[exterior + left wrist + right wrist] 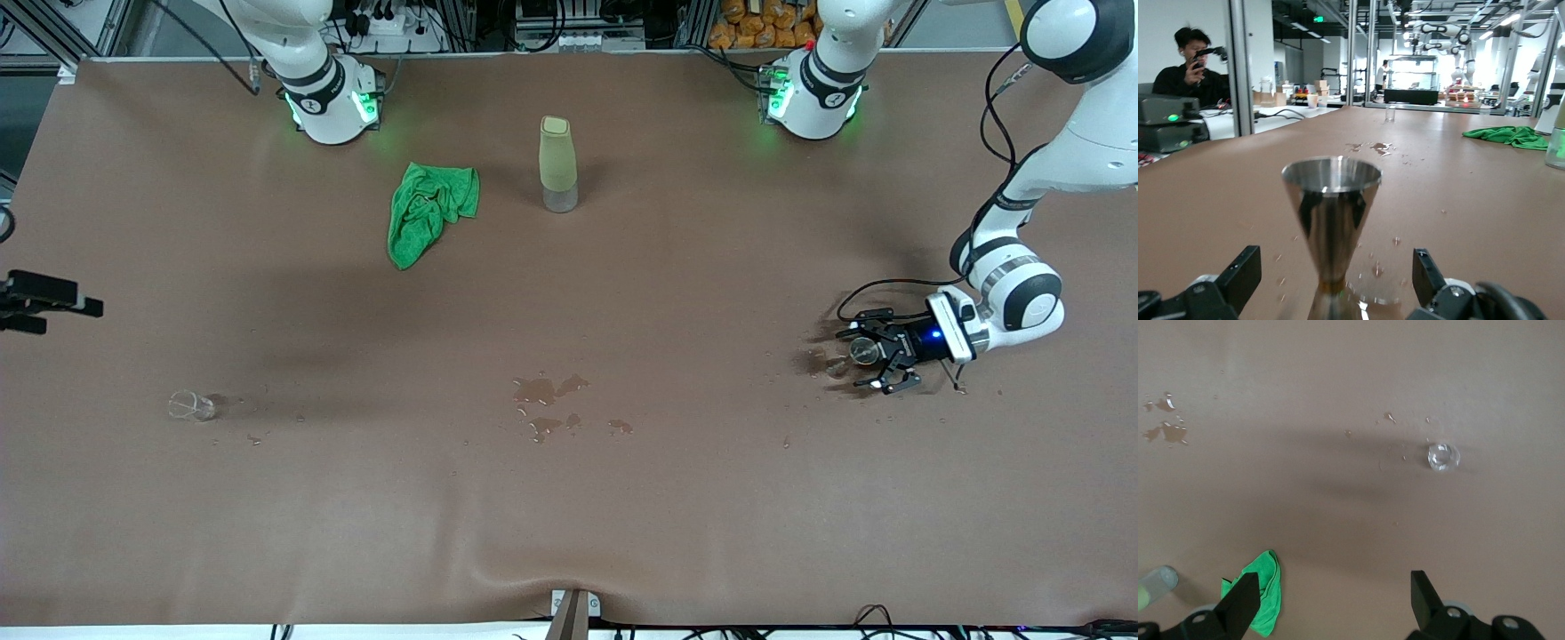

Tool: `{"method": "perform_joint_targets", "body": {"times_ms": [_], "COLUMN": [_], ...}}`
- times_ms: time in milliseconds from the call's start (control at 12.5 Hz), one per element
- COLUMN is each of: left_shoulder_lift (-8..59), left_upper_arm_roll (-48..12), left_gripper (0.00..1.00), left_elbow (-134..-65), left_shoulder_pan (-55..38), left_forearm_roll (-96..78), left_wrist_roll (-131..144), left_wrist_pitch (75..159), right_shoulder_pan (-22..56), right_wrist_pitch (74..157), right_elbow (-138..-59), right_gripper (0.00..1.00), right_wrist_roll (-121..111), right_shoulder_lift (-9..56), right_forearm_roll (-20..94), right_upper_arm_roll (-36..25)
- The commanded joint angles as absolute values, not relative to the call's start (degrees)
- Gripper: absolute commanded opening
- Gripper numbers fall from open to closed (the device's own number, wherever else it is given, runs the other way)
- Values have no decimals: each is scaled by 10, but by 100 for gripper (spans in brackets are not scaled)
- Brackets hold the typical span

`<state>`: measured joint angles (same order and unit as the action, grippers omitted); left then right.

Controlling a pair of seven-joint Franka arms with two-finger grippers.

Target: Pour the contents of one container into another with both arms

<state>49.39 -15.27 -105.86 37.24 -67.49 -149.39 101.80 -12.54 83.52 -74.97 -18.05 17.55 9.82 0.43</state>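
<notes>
Left gripper: low over the table at the left arm's end, fingers spread wide on either side of the metal jigger, not touching it.
Metal jigger: stands upright on the brown table between the open fingers, wet patches on the surface around its foot.
Right gripper: up in the air over the table, fingers wide apart and holding nothing; the right arm is moving.
Small clear glass: on the table toward the right arm's end, well apart from the jigger.
Spill: dark puddles and droplets mid-table, between glass and jigger.
Green cloth: crumpled, farther from the front camera than the spill.
Tall bottle: upright, beside the cloth, olive body with a clear base.
</notes>
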Motion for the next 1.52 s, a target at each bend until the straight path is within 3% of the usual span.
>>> {"method": "perform_joint_targets", "body": {"times_ms": [0, 240, 640, 800, 1440], "left_shoulder_lift": [494, 479, 414, 369, 181], "left_upper_arm_roll": [-144, -128, -97, -94, -111], "left_gripper": [100, 100, 100, 100, 100], "left_elbow": [-1049, -1038, -1036, -1036, -1034], "left_shoulder_pan": [400, 413, 412, 411, 406], "left_forearm_roll": [-651, -609, -546, -508, -363], "left_wrist_roll": [-1466, -1398, -1227, -1118, -644], "left_wrist_pitch": [1005, 1005, 1012, 1014, 1012], "right_shoulder_pan": [-92, -63, -27, 3, -3], "right_wrist_pitch": [840, 800, 799, 802, 824], "right_elbow": [-850, -854, -853, -851, -855], "right_gripper": [100, 100, 100, 100, 100], "right_wrist_roll": [-110, -17, 22, 16, 13], "right_shoulder_lift": [67, 32, 2, 1, 6], "right_forearm_roll": [49, 15, 13, 13, 14], "right_upper_arm_roll": [-1, -3, -19, -41, -41]}}
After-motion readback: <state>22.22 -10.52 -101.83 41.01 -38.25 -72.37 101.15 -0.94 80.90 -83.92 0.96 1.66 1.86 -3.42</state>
